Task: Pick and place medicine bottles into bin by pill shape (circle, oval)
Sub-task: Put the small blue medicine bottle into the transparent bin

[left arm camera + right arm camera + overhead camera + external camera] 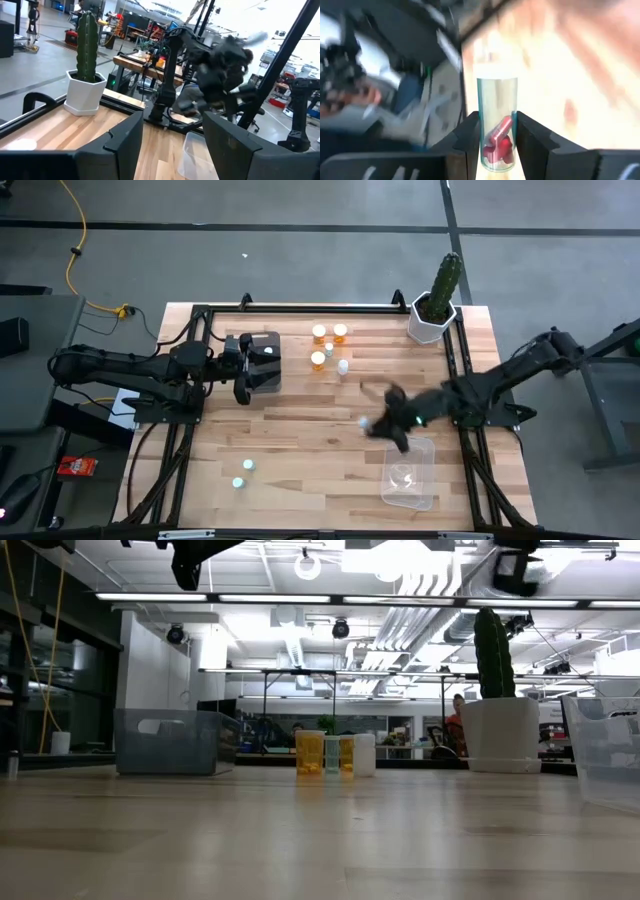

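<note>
My right gripper [375, 425] is over the table's right half, just off the far left corner of the clear bin [408, 475], and is shut on a small clear teal-tinted bottle [496, 120] with red pills inside. My left gripper [172, 145] is open and empty beside the dark bin [262, 360] at the far left. Three orange bottles [319, 333] and two pale ones [343, 366] stand upright at the far middle, and also show in the low view [310, 753]. Two teal-topped bottles [247, 465] stand near the front left. My right gripper pinches the bottle's lower body [496, 145], where the red pills lie, between its two fingers. The bottle lies along the fingers and sticks out past their tips, with its pale cap end [495, 70] away from the wrist.
A tall green cactus in a white pot [435, 305] stands at the far right corner. A dark frame rail runs along the table's edges. The clear bin [605, 750] is at the right front and the dark bin [175, 740] at the far left.
</note>
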Tool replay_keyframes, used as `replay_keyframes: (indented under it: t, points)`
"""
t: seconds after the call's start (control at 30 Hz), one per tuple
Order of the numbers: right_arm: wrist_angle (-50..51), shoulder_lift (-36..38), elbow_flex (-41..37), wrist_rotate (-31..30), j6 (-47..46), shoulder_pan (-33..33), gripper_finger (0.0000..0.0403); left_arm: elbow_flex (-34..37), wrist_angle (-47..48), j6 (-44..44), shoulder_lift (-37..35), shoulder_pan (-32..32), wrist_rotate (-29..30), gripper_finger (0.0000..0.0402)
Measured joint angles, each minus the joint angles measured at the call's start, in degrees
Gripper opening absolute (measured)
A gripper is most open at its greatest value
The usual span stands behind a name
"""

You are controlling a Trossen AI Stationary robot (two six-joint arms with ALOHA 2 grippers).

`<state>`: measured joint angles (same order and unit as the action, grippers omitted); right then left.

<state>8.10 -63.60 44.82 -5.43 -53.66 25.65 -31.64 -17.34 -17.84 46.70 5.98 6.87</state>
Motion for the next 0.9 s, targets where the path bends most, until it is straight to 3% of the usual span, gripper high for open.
replay_keyframes:
  t: [0.23,0.37,0.5,0.7,0.9]
  points:
    - [11.4,-3.0,0.0,-2.9,-27.7,15.6,0.0096,0.0,0.0,0.6,0.0,0.0,0.0,0.0193]
    - [14.2,-6.8,0.0,-4.9,-40.1,19.4,0.0096,0.0,0.0,0.5,0.0,0.0,0.0,0.0193]
    - [16.8,-11.2,0.0,-5.0,-50.6,19.7,0.0096,0.0,0.0,0.0,0.0,0.0,0.0,0.0193]
    - [20.5,-17.3,0.0,-5.1,-58.8,17.4,0.0096,0.0,0.0,0.0,0.0,0.0,0.0,0.0193]
    - [21.2,-21.3,0.1,-4.0,-60.7,14.2,0.0096,0.0,0.0,-0.2,0.0,0.0,0.0,0.0193]
